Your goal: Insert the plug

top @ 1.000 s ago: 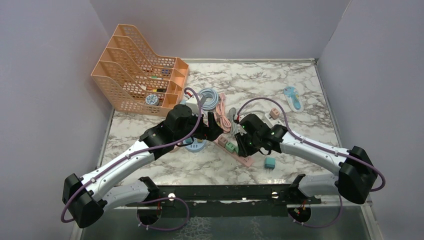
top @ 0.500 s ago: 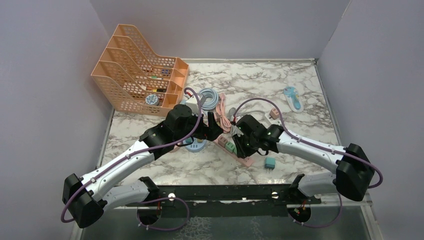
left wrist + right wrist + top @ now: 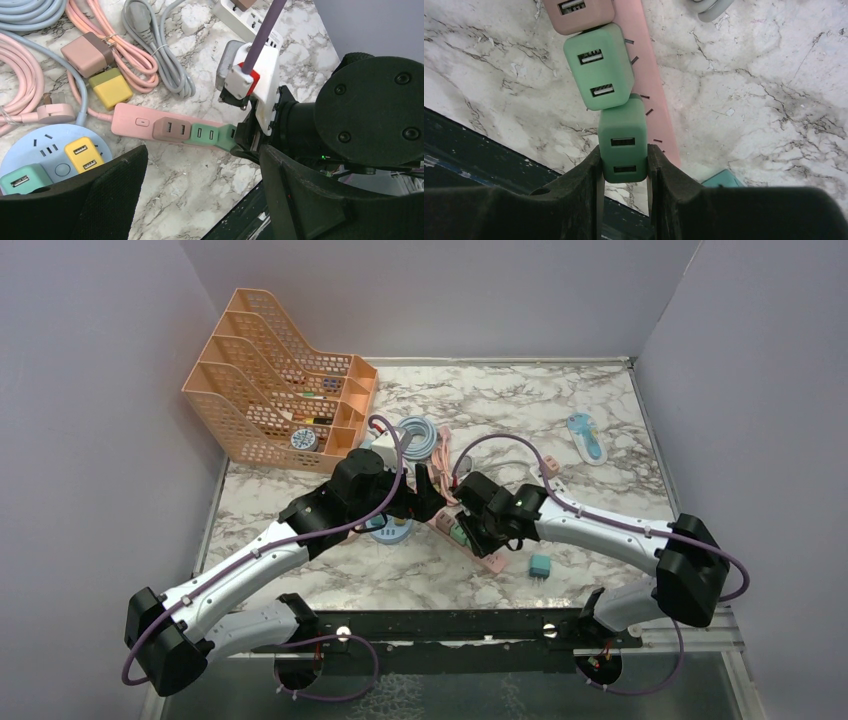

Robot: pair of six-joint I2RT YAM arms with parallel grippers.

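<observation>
As it stands narrow, right end effector (image 3: 625,159) clamps green plug (image 3: 622,131).

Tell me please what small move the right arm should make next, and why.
Probably press the held green charger straight down into the pink power strip without loosening the grip. The right gripper is shut on it, it sits in line beside the other green charger already on the strip, and whether its prongs are fully seated cannot be seen.
</observation>
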